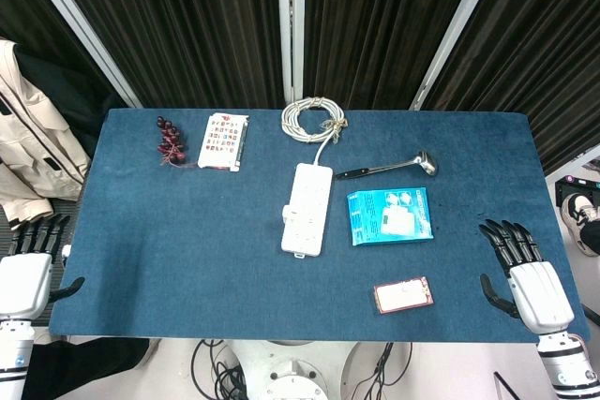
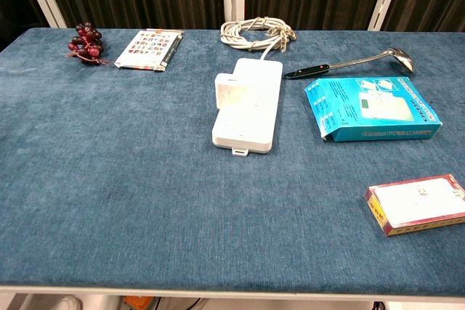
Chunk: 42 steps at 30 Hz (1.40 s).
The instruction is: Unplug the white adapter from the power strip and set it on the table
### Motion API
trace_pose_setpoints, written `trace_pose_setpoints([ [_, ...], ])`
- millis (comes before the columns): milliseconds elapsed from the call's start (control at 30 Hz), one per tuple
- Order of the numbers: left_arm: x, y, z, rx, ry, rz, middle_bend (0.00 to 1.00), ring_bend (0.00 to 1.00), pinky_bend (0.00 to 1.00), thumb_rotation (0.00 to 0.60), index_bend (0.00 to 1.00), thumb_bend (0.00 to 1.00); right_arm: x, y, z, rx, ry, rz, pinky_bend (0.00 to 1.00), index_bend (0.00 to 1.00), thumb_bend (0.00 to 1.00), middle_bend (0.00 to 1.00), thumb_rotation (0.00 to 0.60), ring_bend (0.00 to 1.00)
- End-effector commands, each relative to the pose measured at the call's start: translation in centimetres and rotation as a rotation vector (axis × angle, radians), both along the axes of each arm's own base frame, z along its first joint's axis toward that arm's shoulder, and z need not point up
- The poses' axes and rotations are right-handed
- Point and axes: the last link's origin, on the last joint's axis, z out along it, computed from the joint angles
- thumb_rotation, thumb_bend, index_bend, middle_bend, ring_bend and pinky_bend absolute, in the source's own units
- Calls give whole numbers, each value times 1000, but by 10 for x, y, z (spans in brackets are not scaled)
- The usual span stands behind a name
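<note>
The table [image 1: 187, 259], covered in blue cloth, fills the middle of the head view, and the white power strip [image 1: 307, 208] lies near its centre, running lengthwise up and down the frame. The white adapter [image 2: 230, 92] is plugged into the strip's left side about halfway along; in the chest view it stands up from the strip as a small square block. The strip's cord leads up to a coil of cable [image 1: 314, 120] at the upper middle of the frame, near the table's far edge. Right of the strip lies a blue box [image 1: 389, 215], and just above it a ladle [image 1: 389, 168] with a black handle, its bowl pointing right. A red-edged box [image 1: 403, 295] sits lower right, near the front edge. At the upper left are a dark red bunch of grapes [image 1: 171, 140] and, just beside it, a booklet [image 1: 223, 141] with a grid of small pictures. The left hand [image 1: 26, 269] rests at the lower left of the head view, off the table's left edge, fingers apart and holding nothing. The right hand [image 1: 525, 274] sits at the lower right over the table's corner, likewise spread and empty, well apart from the adapter. Neither hand shows in the chest view.
</note>
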Motion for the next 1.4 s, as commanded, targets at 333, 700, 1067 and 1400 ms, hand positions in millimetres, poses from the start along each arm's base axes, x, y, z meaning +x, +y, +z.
trace_pose_setpoints([
  [333,8,0,-1,-3,-3,-25,50,0,0,600,69,124,4,-4,-5,32,2,40,0,0,404,53,600,0],
  [700,74,73,-28,-172,-46,-346,99,18,64,600,145,123,57,-41,-78,394,46,268,0,0,404,55,600,0],
  [1067,181,165,-113,-498,-31,-627,180,78,212,600,231,136,115,-95,-159,594,-12,338,0,0,407,50,600,0],
  [1400,231,200,-174,-646,-8,-677,204,121,310,600,254,149,123,-109,-194,624,-4,332,0,0,407,75,600,0],
])
